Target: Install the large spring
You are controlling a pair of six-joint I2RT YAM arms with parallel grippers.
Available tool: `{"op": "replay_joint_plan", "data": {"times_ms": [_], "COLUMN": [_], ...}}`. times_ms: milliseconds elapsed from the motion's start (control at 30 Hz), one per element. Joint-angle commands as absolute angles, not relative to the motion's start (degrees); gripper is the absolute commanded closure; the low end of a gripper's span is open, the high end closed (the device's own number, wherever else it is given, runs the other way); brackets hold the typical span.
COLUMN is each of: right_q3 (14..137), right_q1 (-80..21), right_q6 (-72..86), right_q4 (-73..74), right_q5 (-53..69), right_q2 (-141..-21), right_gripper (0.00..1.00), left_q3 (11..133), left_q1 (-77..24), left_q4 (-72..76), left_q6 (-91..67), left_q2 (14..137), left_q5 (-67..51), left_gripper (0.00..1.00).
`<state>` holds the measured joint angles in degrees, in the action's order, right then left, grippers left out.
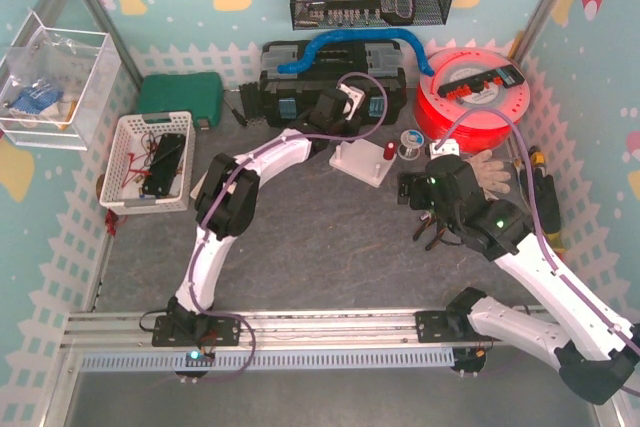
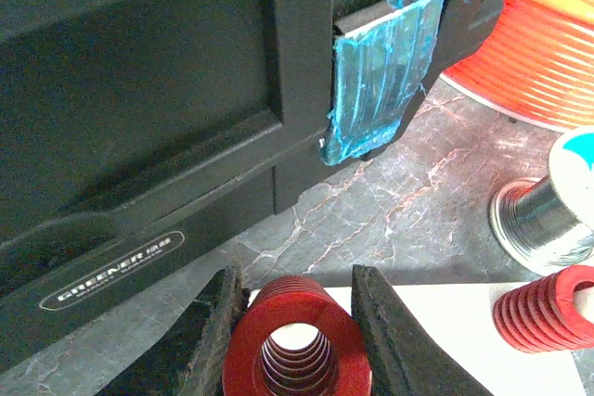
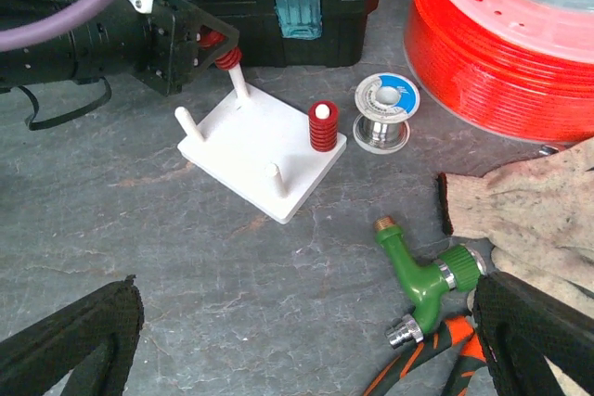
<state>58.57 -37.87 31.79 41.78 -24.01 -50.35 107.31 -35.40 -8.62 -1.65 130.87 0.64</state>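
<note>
My left gripper is shut on a large red spring, seen end-on between the dark fingers. In the right wrist view the spring sits tilted at the top of the far peg of the white peg board. I cannot tell whether the peg is inside it. A smaller red spring stands on the board's right peg. In the top view the left gripper is at the board's back left edge. My right gripper is wide open and empty above bare table.
A black toolbox stands just behind the board and an orange wire reel to its right. A solder spool, a work glove and a green hose fitting lie near the right gripper. A white basket is at the left.
</note>
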Motion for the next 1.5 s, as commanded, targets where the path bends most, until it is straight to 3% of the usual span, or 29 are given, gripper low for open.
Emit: {"op": "replay_joint_plan", "data": {"times_ms": [0,300,533,667,867,1133,1467], "right_q3": [57.73,57.92,58.04,57.63,55.75,50.54,46.31], "right_q1": [-37.71,-37.71,-37.71,-37.71,-37.71,-37.71,-37.62], "right_q6": [32.26,31.73,31.34,31.51,32.06,33.21,31.38], "right_q4": [41.63,41.82,41.79,41.46,39.69,37.96,32.20], "right_q5": [-24.43,-24.96,-25.04,-25.12,-25.41,-25.41,-22.68], "right_q2": [-49.57,-49.98,-50.74,-51.06,-50.51,-51.13,-52.48], "right_gripper": [0.04,0.04,0.04,0.04,0.03,0.03,0.02], "left_q3": [109.67,108.94,109.01,108.19,105.23,93.63,76.54], "left_q1": [-35.77,-35.44,-35.38,-35.08,-35.00,-33.21,-20.28], "left_q4": [-6.24,-5.51,-5.58,-5.90,-8.52,-13.24,-33.87], "left_q6": [-0.88,-0.44,-0.59,-2.05,-5.59,-16.02,-40.21], "left_q2": [132.98,134.92,135.09,132.77,126.44,108.76,88.22], "left_q5": [-0.10,-0.05,-0.55,-1.97,-4.28,-1.40,2.76], "left_gripper": [1.00,0.98,0.62,0.51,0.49,0.55,0.59]}}
